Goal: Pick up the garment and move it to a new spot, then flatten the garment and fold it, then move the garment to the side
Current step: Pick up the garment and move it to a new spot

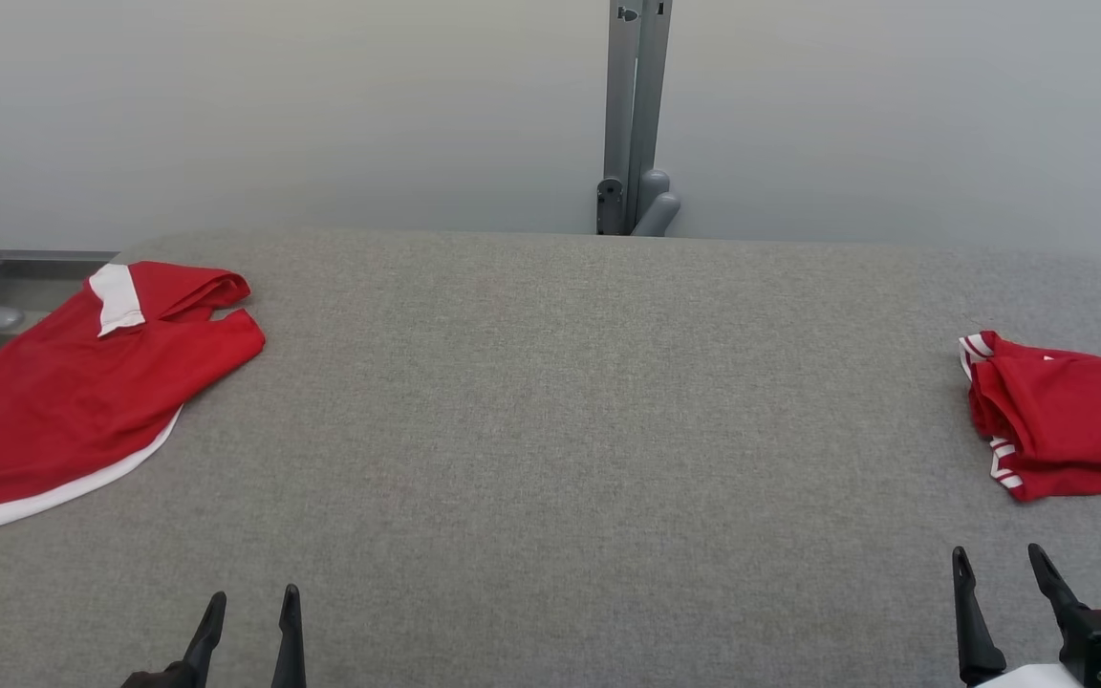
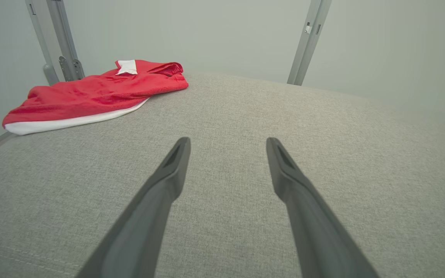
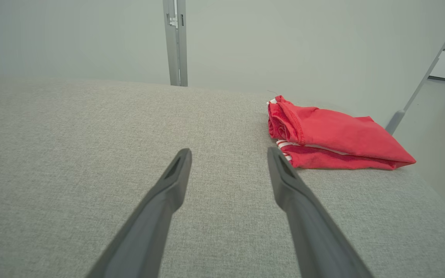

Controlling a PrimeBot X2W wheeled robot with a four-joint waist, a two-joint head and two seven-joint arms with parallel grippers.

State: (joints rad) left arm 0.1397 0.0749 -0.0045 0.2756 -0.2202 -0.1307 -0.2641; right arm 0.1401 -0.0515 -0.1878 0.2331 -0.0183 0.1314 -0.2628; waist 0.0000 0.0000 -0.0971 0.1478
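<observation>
Nothing to read here. The red shirt (image 1: 82, 392) on the left shows plain cloth and a blank white patch (image 1: 118, 297). The folded red garment (image 1: 1067, 420) on the right shows white stripes (image 1: 1002, 465) along its edge but no lettering, number or logo. The worktop (image 1: 560, 430) and the grey post (image 1: 635, 115) behind it carry no legible mark either.

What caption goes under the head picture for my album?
Left tool and right tool, both open, hover over a grey table: loose red shirt left, folded red garment right.
</observation>
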